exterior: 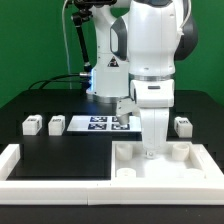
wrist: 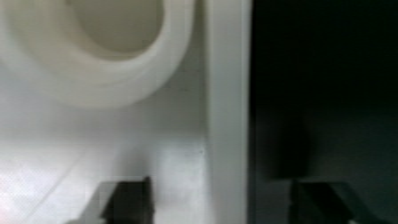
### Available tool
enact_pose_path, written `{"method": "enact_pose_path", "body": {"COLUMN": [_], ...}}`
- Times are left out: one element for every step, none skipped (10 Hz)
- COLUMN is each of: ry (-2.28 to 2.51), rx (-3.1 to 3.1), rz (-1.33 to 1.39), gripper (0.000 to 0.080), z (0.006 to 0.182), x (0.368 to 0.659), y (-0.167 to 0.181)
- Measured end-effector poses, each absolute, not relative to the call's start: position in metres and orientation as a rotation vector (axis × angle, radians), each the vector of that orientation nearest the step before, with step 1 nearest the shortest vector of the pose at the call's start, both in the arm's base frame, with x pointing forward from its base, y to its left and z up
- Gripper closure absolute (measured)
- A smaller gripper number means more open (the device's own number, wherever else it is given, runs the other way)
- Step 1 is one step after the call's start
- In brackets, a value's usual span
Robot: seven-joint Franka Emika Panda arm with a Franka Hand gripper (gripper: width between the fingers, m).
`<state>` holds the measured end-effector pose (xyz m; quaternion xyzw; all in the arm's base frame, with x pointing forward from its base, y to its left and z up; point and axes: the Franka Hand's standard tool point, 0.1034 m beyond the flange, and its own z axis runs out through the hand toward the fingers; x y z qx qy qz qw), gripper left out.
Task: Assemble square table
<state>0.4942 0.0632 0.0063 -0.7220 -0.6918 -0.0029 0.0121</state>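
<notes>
Straddling the rim [wrist: 228,110] of the slab [exterior: 195,165], which runs lengthwise between its parted, empty jaws, the pincer [exterior: 150,148] hangs directly over that slab on the desk [exterior: 60,150], a corner socket [wrist: 98,40] just beside.

The white arm [exterior: 152,50] hangs its fingers [exterior: 149,151] astride the far rim of the square table slab [exterior: 190,168], which lies on the black counter [exterior: 60,145]. Beyond the fingers, toward the exterior view's left, lies the marker board [exterior: 100,123], then a near leg [exterior: 57,124] and a farther leg [exterior: 32,124]. A lone leg [exterior: 182,125] sits toward the right.
</notes>
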Motion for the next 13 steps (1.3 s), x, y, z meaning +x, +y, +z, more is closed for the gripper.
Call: {"method": "enact_pose_path", "body": {"ry": [-2.156,-2.156,-2.156,-2.155,-2.155,-2.155,-2.154,-2.154,-2.154,-2.089,-1.998,-1.946,-1.836], "rx": [-2.251,-2.251,-2.252,-2.252,-2.252,-2.253,-2.253,-2.253,-2.254,-2.321,-2.402,-2.450,-2.539], "rz": [-0.009,-0.009,-0.009,-0.009,-0.009,-0.009,-0.009,-0.009,-0.009,0.000,0.022,0.033,0.033], "gripper": [0.0256,0.0183,0.0183,0.0155,0.0151,0.0151,0.0150,0.0150,0.0150,0.0150,0.0150,0.0150,0.0150], "z": [0.006,0.006,0.006,0.006,0.006,0.006,0.006,0.006,0.007,0.017,0.030,0.039,0.047], "x": [0.494,0.494,0.494,0.494,0.494,0.494,0.494,0.494,0.495,0.495,0.492,0.490,0.490], "y": [0.063,0.063,0.063,0.063,0.062,0.062,0.062,0.062,0.062,0.064,0.070,0.081,0.089]}}
